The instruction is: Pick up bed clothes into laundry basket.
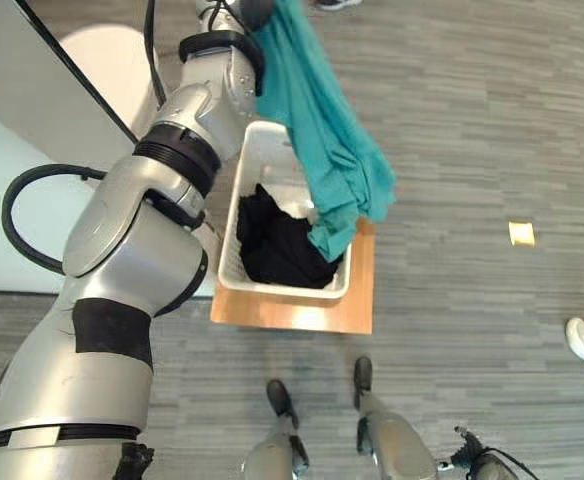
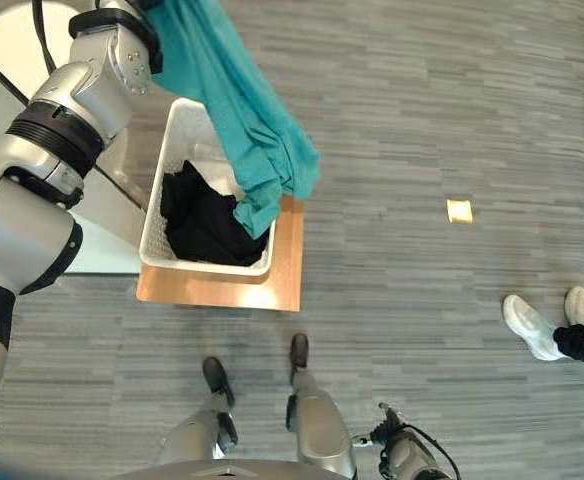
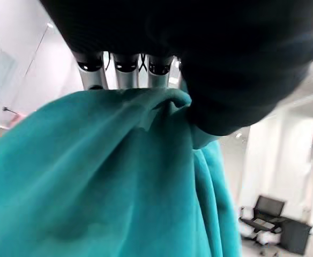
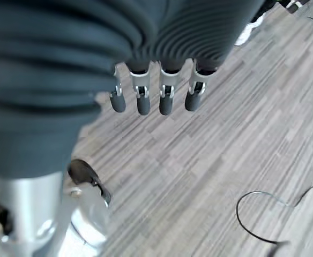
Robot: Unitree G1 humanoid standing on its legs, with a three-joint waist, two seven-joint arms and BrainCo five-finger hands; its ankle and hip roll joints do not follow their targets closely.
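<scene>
Teal bedclothes (image 1: 322,120) hang from the left robot hand (image 3: 125,69), fingers curled into the fabric, their lower end over the white laundry basket (image 1: 262,150); next, I judge, lowering and letting go.

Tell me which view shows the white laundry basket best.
The right eye view: the white laundry basket shows nearly whole on its wooden board, with black clothes inside and the teal cloth hanging over its right rim. In the left eye view the left arm passes close by its left side. The left wrist view shows teal cloth against the left hand.
</scene>
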